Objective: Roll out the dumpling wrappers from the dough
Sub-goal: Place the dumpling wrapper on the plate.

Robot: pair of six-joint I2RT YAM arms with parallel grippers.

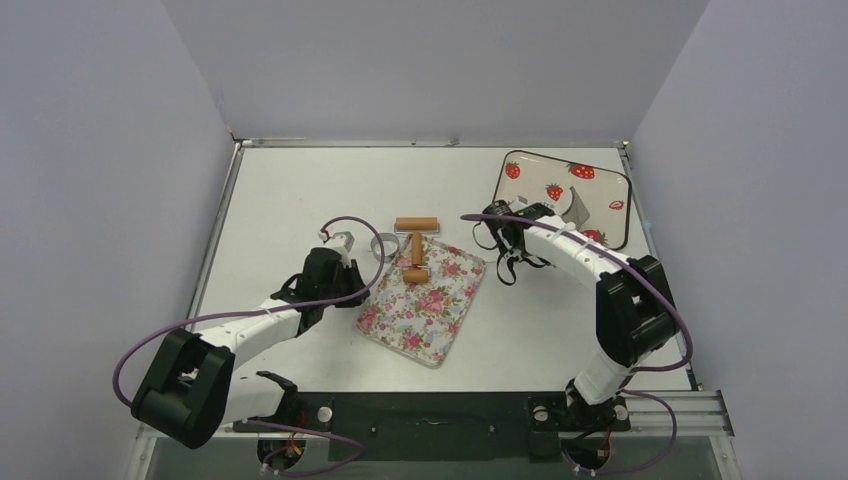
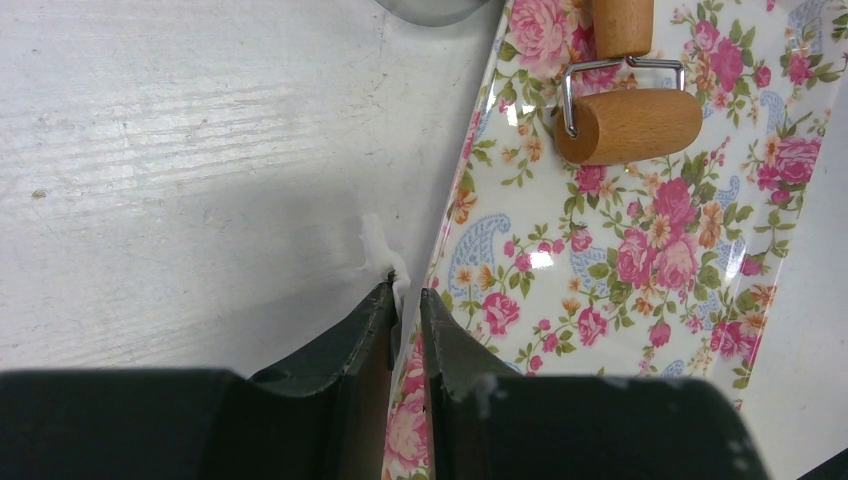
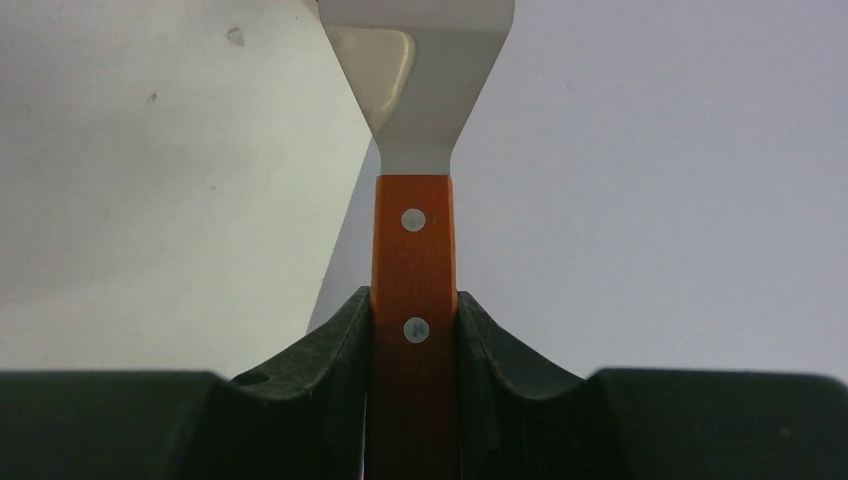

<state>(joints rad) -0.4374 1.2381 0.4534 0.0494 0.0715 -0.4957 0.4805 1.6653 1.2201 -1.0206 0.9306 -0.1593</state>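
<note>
My left gripper point(image 2: 405, 290) is shut on the near left rim of the floral tray point(image 2: 640, 260), at the tray's left edge point(image 1: 372, 310) in the top view. A small whitish scrap of dough point(image 2: 375, 245) clings to its left fingertip. The brown wooden roller point(image 2: 628, 125) lies across the tray's far end point(image 1: 415, 250). My right gripper point(image 3: 413, 295) is shut on the red handle of the spatula point(image 3: 412, 250), and the shiny blade point(image 1: 575, 205) reaches over the strawberry tray point(image 1: 600, 170). The dumpling wrappers are out of view.
The silver metal ring point(image 1: 381, 245) stands on the table just left of the roller, close beyond my left gripper point(image 1: 356, 285). The strawberry tray sits at the far right by the table's edge. Grey walls close in the table on three sides.
</note>
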